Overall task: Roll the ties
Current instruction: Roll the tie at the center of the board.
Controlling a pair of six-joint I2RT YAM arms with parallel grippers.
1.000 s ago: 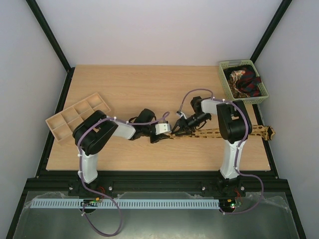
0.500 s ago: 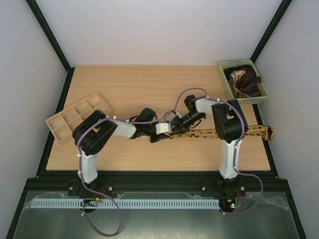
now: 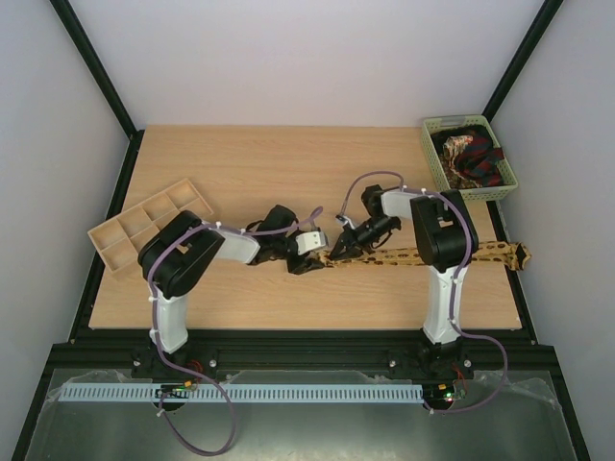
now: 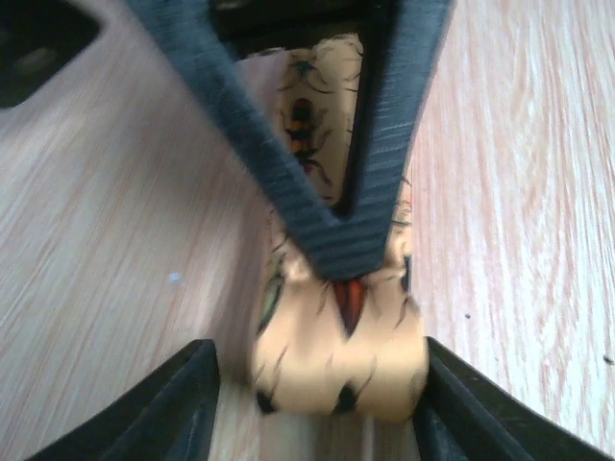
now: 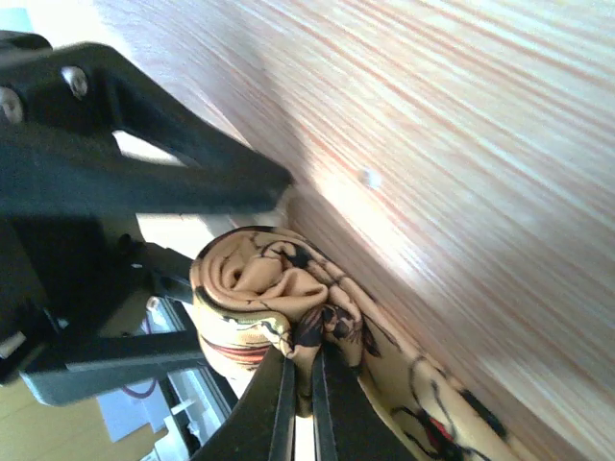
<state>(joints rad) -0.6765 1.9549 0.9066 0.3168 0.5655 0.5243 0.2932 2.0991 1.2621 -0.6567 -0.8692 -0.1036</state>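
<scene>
A tan-yellow tie [image 3: 423, 255] with dark spots lies along the table's front right. Its left end is wound into a small roll [image 5: 252, 288]. My right gripper [image 5: 306, 361] is shut on a fold of fabric at the roll's edge. In the left wrist view its dark fingers [image 4: 370, 173] come down as a V onto the roll [image 4: 336, 370]. My left gripper [image 4: 319, 363] is open around the roll, which lies against its right finger [image 4: 459, 411] with a gap on the left. From above, the left gripper [image 3: 315, 257] and right gripper [image 3: 338, 253] meet at mid-table.
A green basket [image 3: 504, 182] at the back right holds more ties [image 3: 469, 158], dark red and patterned. A wooden compartment tray [image 3: 144, 223] sits at the left edge. The tie's wide end [image 3: 517, 254] hangs past the table's right edge.
My left gripper has opened off the roll. My right gripper has closed onto the fabric at the roll and shifted slightly left then back.
</scene>
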